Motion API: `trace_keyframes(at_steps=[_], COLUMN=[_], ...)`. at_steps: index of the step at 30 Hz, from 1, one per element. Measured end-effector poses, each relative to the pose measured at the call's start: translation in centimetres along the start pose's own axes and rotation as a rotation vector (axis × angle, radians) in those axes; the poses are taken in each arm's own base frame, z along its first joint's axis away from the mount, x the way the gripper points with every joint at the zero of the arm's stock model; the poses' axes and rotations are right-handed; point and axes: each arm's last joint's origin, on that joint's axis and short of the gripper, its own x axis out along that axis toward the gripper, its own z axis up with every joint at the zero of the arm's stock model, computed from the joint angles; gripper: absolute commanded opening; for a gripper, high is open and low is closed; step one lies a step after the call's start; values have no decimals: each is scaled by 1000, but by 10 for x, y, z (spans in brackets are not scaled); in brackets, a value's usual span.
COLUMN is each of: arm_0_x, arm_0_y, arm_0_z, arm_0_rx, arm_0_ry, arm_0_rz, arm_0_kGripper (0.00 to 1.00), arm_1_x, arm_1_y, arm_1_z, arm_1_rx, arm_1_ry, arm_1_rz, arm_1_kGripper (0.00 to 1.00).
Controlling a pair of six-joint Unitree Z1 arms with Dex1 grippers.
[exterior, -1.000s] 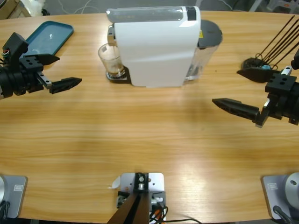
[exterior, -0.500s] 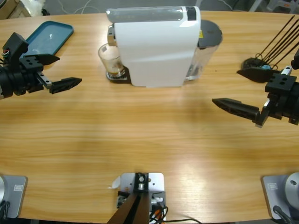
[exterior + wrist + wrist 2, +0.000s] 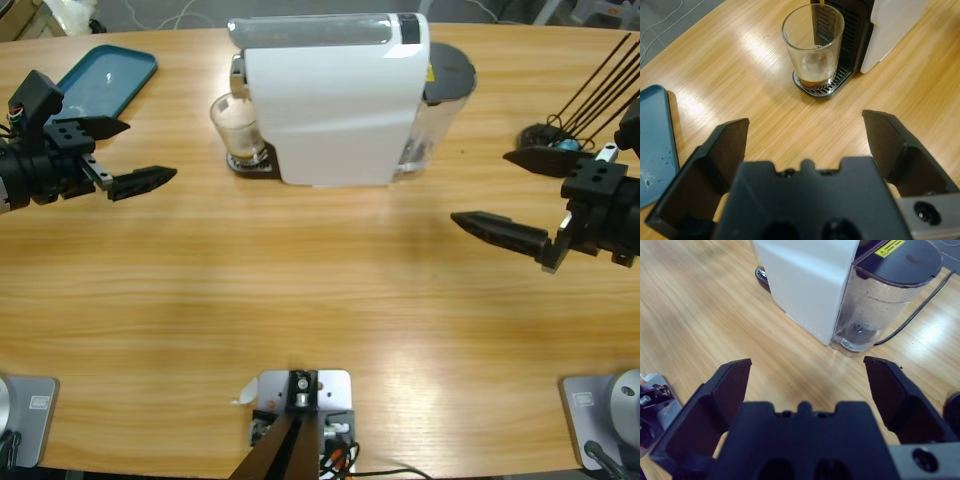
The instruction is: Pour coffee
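Note:
A clear glass (image 3: pixel 238 127) (image 3: pixel 814 49) stands on the drip tray (image 3: pixel 819 86) of the white coffee machine (image 3: pixel 335 98) (image 3: pixel 805 280). A shallow layer of dark brown coffee (image 3: pixel 814 80) lies at the bottom of the glass. My left gripper (image 3: pixel 140 152) (image 3: pixel 805 135) is open at the table's left, pointing toward the glass and well short of it. Over on the right side my right gripper (image 3: pixel 505 190) (image 3: pixel 807 377) is open too, aimed at the machine's water tank (image 3: pixel 885 295), with nothing between its jaws.
A teal tray (image 3: pixel 102 78) (image 3: pixel 655 145) lies at the back left, behind the left gripper. A black holder with thin rods (image 3: pixel 575 110) stands at the back right near the right gripper. A black cable (image 3: pixel 912 315) runs behind the tank.
The right gripper has shifted slightly left and back; the left arm has barely moved.

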Motion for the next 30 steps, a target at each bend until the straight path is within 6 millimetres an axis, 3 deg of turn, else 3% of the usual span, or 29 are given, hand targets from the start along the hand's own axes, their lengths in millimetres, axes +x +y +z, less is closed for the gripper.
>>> trace_keyframes(at_steps=[13, 30], arm_0_x=[7, 72], arm_0_y=[2, 5], arm_0_z=[6, 7], arm_0_rx=[5, 10], arm_0_ry=[-48, -86], arm_0_rz=[11, -67], arm_0_kGripper=[978, 996], arm_1_x=[4, 6], arm_1_y=[0, 0], arm_1_z=[-1, -1], arm_1_rx=[1, 1], arm_1_ry=[19, 26], arm_1_rz=[0, 0], arm_1_kGripper=[1000, 1000])
